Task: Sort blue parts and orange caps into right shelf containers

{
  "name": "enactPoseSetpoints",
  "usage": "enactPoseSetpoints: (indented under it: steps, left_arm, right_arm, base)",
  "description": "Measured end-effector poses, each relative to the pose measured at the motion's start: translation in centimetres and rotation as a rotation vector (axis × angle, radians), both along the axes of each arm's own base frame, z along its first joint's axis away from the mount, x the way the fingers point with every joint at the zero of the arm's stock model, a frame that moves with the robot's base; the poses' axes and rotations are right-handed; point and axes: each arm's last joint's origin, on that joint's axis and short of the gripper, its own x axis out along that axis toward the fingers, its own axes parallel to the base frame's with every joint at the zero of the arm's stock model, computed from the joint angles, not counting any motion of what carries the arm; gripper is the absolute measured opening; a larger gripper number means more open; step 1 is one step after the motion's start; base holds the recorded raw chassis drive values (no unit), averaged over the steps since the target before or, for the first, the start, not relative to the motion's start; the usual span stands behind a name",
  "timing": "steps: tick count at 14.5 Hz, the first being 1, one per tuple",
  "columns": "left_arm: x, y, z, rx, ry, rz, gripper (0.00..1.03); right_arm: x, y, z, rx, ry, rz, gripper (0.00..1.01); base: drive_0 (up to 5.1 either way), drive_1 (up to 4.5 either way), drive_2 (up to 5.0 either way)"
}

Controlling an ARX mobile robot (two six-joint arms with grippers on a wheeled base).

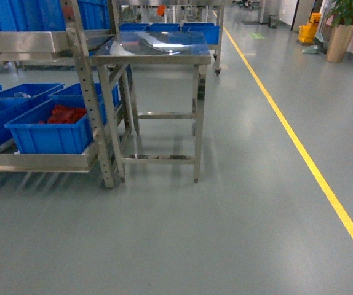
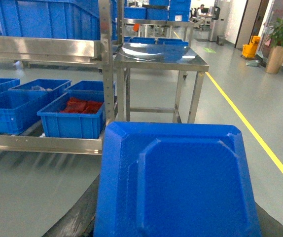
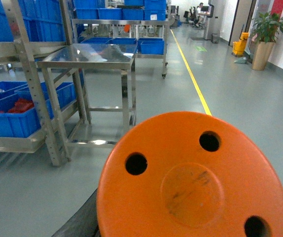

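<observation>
Head view shows neither arm, only the grey-green floor (image 1: 238,233) with its yellow painted line (image 1: 299,153), a bare stainless-steel table with a shiny top (image 1: 155,48), and to the left a perforated steel shelf rack (image 1: 90,98) whose low tier carries the bright-blue ribbed plastic crates (image 1: 47,136); the nearest one holds a heap of red-orange pieces (image 1: 63,115). Left wrist view is filled at the bottom by a blue moulded plastic part with a raised angular panel (image 2: 181,182), sitting right under the lens, and right wrist view is filled the same way by a round orange plastic cap with three holes (image 3: 195,182). Each pincer is partly closed, pinching its piece, and each piece seems to be carried at its wrist. The step in hand looks like the approach: the rack stands well apart from the robot, off to the left, with the table between it and the yellow line. To do it well, I would turn the base toward the rack and stop squarely before the low tier, keeping clear of the table legs and the rack upright. Keep both wrists level so nothing slips, then match colours: the cap to the crate with red-orange contents, the blue part to a neighbouring crate.
</observation>
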Motion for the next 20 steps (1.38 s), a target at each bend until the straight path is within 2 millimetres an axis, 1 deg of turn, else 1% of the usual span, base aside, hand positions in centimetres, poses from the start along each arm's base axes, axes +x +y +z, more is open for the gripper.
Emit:
enactPoseSetpoints:
  steps: [20]
  left_arm:
    - [0.0,0.0,-0.01,0.0,0.001,-0.001,0.42]
  right_arm:
    - [0.0,0.0,0.0,0.0,0.0,0.0,0.45]
  base:
    - [0.0,4.19,-4.3]
